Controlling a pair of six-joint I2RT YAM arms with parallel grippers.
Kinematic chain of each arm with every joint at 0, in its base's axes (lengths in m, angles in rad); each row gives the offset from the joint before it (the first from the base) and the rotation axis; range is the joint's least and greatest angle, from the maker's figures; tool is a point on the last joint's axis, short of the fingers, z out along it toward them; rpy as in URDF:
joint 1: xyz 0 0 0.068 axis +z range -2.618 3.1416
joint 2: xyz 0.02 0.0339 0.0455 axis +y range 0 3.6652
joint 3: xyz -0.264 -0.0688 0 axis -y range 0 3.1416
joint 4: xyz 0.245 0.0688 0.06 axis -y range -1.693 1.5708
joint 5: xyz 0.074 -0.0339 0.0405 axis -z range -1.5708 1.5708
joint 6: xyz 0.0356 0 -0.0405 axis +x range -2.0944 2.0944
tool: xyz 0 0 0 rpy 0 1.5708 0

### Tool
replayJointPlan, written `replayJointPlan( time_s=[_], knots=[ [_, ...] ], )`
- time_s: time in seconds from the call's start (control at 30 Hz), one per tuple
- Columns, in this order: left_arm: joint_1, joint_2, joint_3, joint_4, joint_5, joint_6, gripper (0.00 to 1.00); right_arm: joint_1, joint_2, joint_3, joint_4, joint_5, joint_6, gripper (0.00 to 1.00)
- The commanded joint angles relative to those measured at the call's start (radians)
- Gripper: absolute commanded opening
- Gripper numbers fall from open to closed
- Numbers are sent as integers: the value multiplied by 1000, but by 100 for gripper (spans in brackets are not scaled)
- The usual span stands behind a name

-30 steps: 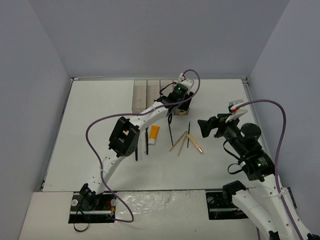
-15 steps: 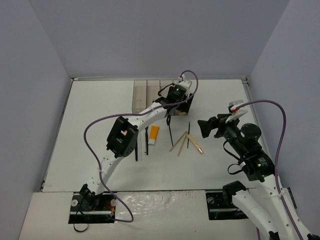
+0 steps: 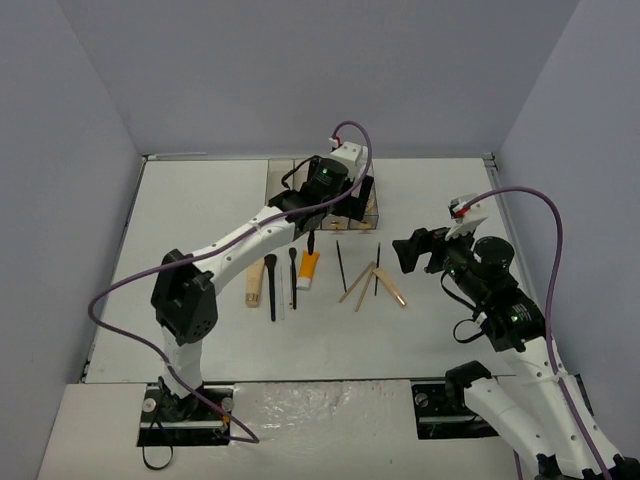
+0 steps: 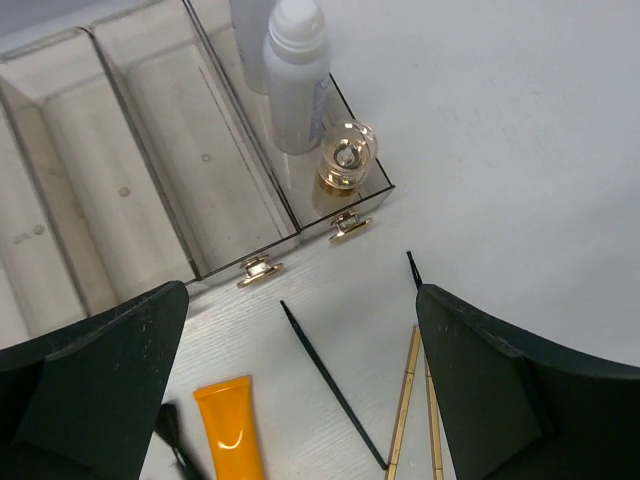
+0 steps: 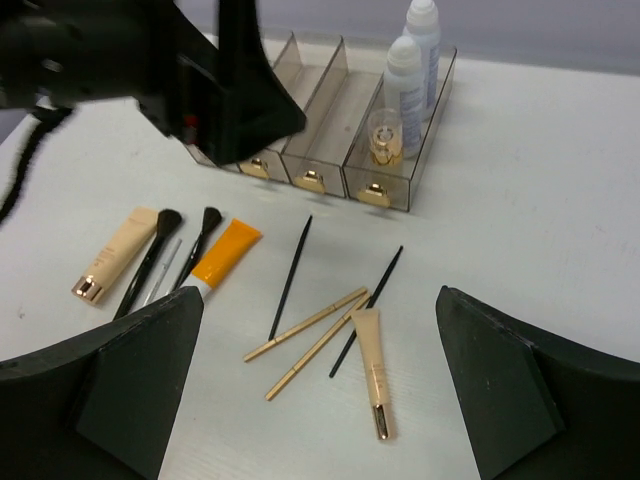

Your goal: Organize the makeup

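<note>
From above, the left gripper point(image 3: 343, 208) spreads wide over the clear smoky four-compartment box point(image 3: 281, 178) at the white table's point(image 3: 200, 220) 12 o'clock. The right gripper point(image 3: 402, 255), also wide, hovers at 3 o'clock.

Left wrist: a white round-capped bottle point(image 4: 295, 75) stands in the box's end compartment.

Right wrist: an orange squeeze tube point(image 5: 225, 250) and black brushes point(image 5: 145, 265) lie loose at the box's 6 o'clock.

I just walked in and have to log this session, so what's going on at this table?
Two robot arms are sorting makeup into a clear four-compartment box. Neither holds anything. The left end effector hangs open over the box's front right corner, and the right end effector is open above the loose items. Two white bottles and a small gold-capped bottle stand in the rightmost compartment. On the table lie beige tubes, an orange tube, brushes, black pencils and tan sticks.
</note>
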Motion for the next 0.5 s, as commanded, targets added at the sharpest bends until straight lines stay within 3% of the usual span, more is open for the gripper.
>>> replayJointPlan(
  time_s=[0.0, 0.27, 0.47],
  knots=[
    [10, -202, -63, -68, -85, -5, 97, 6, 120, 63, -24, 7, 44, 100],
    [154, -501, -307, -227, -73, -16, 97, 9, 307, 18, -38, 12, 123, 100],
    [283, -671, -396, -389, 3, 21, 97, 17, 423, -23, -38, 47, 158, 100]
  ],
)
